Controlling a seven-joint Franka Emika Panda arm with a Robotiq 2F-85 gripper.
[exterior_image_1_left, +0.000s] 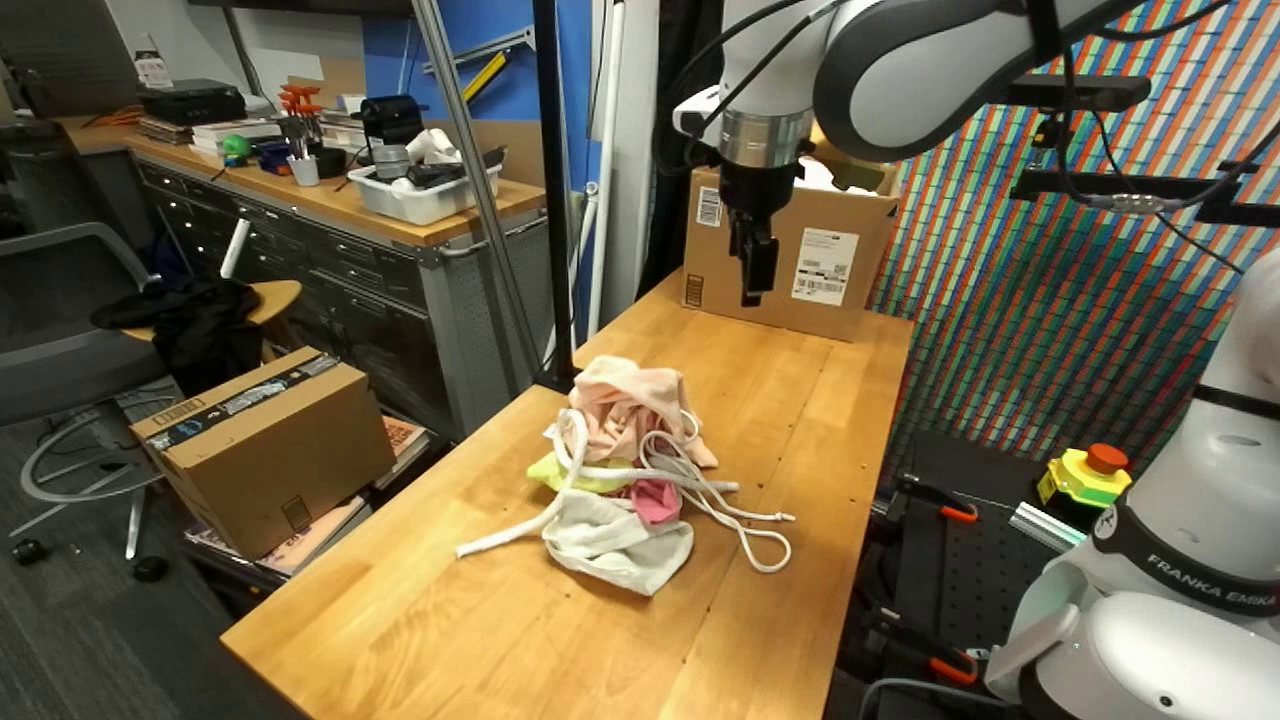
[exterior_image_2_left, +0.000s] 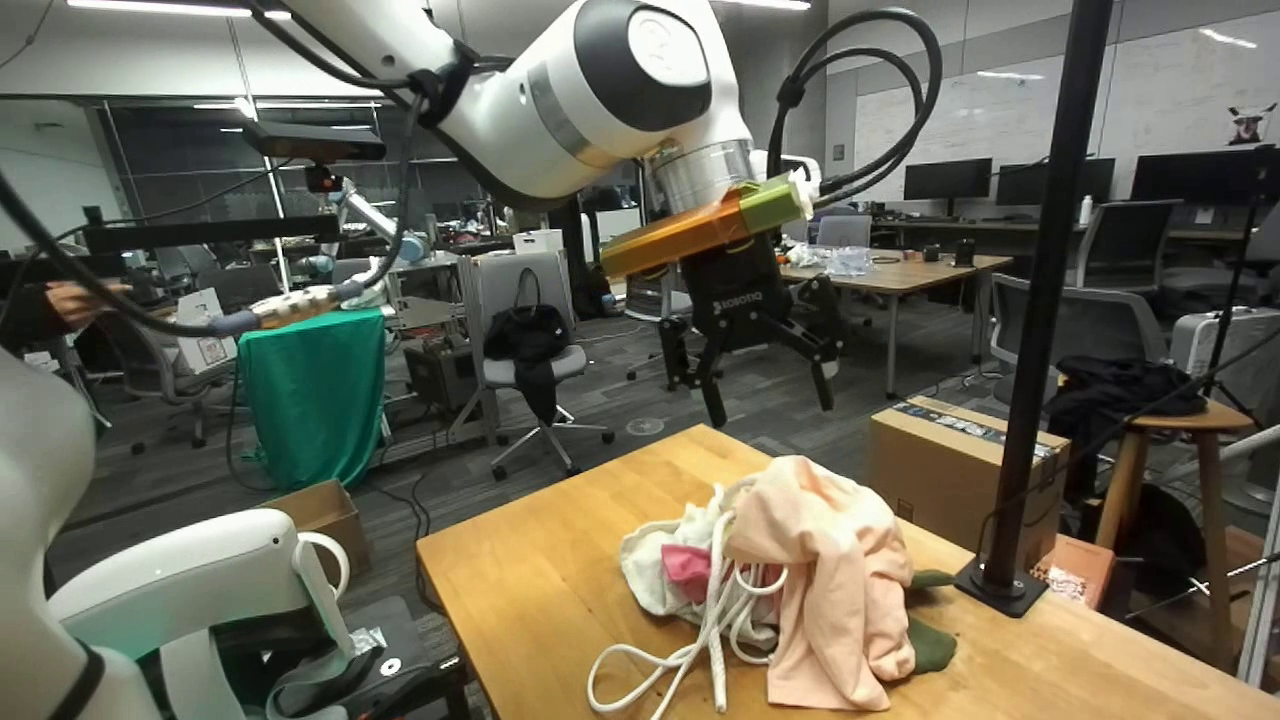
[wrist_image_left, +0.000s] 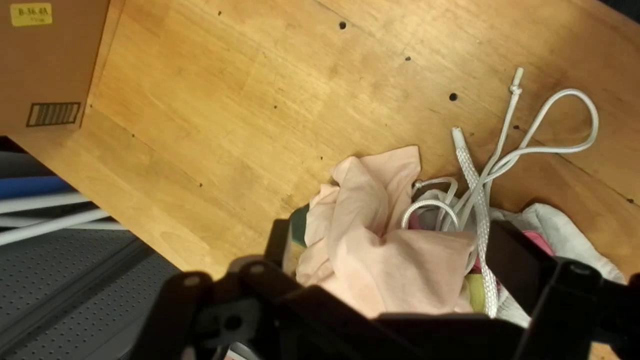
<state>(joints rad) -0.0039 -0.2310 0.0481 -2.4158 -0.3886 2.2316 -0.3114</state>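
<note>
Peach cloth (wrist_image_left: 370, 265) runs lengthwise up the wrist view, corner toward its top, the hand (exterior_image_2_left: 770, 405) spread and empty.

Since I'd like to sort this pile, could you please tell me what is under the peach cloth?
Dark green fabric pokes out from under the peach cloth, in an exterior view and the wrist view. Anything further in is covered, so I cannot tell.

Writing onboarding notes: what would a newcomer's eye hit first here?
Probably the crumpled peach cloth, bunched with white cords on the wooden table. Next, the open, empty black Robotiq gripper hanging above that table. In an exterior view, the red emergency-stop button on its yellow housing also stands out, beside the arm's base.
</note>
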